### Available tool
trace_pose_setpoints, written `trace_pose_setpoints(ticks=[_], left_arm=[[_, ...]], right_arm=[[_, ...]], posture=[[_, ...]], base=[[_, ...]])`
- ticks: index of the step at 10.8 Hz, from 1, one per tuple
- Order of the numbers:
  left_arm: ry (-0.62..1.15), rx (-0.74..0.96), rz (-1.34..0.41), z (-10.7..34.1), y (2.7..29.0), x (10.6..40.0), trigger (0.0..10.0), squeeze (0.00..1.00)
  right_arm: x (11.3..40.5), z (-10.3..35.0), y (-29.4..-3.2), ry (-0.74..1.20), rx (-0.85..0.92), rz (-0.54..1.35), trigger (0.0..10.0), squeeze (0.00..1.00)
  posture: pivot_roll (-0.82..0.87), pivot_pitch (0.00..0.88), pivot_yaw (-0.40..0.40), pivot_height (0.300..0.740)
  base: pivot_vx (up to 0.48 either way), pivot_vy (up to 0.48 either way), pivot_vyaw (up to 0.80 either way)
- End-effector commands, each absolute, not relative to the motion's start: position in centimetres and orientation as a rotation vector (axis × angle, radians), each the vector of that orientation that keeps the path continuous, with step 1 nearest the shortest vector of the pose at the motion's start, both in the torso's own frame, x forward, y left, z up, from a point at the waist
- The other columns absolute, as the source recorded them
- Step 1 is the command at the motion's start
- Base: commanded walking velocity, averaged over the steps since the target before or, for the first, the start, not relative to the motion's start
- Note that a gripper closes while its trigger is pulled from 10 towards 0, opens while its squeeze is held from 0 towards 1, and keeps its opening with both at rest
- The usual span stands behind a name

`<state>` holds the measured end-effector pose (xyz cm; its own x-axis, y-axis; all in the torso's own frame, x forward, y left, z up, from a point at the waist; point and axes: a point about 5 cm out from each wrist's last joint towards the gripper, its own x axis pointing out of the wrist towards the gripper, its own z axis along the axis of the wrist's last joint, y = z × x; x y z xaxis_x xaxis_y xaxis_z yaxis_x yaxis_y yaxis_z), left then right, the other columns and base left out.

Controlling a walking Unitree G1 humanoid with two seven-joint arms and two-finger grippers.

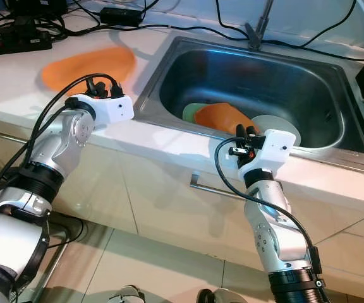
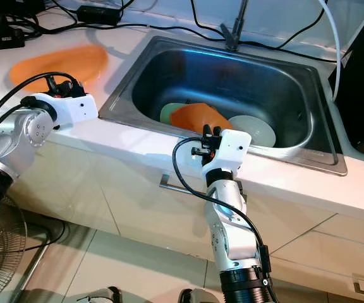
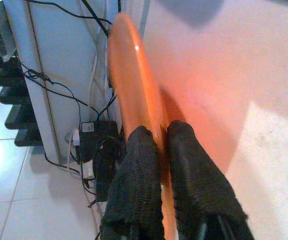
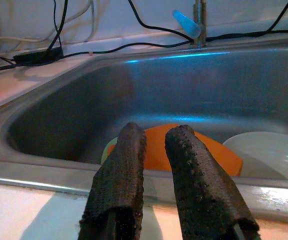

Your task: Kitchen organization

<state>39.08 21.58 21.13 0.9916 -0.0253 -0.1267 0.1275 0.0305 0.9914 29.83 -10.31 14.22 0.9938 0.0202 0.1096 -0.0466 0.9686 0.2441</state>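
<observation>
In the left eye view, a steel sink [image 1: 333, 136] is set in a pale counter [image 1: 169, 142], with the tap [image 1: 258, 28] at its 12 o'clock edge. In the basin lie an orange plate [image 1: 223, 117], a green plate [image 1: 191, 112] under it at 9 o'clock, and a white plate [image 1: 282, 125] at 3 o'clock. A second orange dish [image 1: 90, 66] is over the counter at the sink's 9 o'clock, blurred. The left gripper [image 1: 101, 85] sits at that dish's 6 o'clock edge. The right gripper [image 1: 245, 131] is at the sink's 6 o'clock rim, by the basin plates.

The right eye view shows the same layout, with black cables [image 2: 169, 28] along the back wall and a fan [image 2: 2, 252] on the floor at 8 o'clock.

In the left wrist view, the two fingers [image 3: 139, 185] pinch the rim of the orange dish, one on each face.

In the right wrist view, the fingers [image 4: 121, 175] stand a narrow gap apart, holding nothing, above the sink's front rim, pointed at the orange plate.
</observation>
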Motion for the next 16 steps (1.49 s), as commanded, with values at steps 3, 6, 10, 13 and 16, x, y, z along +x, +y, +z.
trace_pose_setpoints(ticks=[3,6,10,13,16], left_arm=[[0.213,1.556,-0.198,17.2,22.5,38.1,0.0,0.00],[-0.038,1.582,-0.176,19.7,20.2,38.3,10.0,0.00],[-0.356,1.463,-0.278,20.8,14.0,36.3,10.0,0.00],[-0.400,1.372,-0.393,19.5,10.4,34.2,10.0,0.00],[-0.399,1.369,-0.424,19.2,9.7,33.4,10.0,0.00]], right_arm=[[29.6,12.7,-9.5,-0.024,0.312,0.015,10.0,0.00],[29.7,12.9,-9.5,-0.027,0.308,0.018,10.0,0.00],[30.7,14.2,-9.5,-0.055,0.299,0.034,10.0,0.00],[31.9,16.4,-9.4,-0.105,0.367,0.053,10.0,1.00],[33.1,19.7,-9.1,-0.153,0.540,0.077,10.0,1.00]], posture=[[0.02,0.141,-0.076,0.740],[0.02,0.137,-0.077,0.740],[0.01,0.130,-0.089,0.740],[0.01,0.122,-0.093,0.740],[0.01,0.119,-0.091,0.740]], base=[[0.000,0.000,0.00],[0.000,0.000,0.00],[0.000,0.000,0.00],[0.000,0.000,0.00],[0.000,0.000,0.00]])
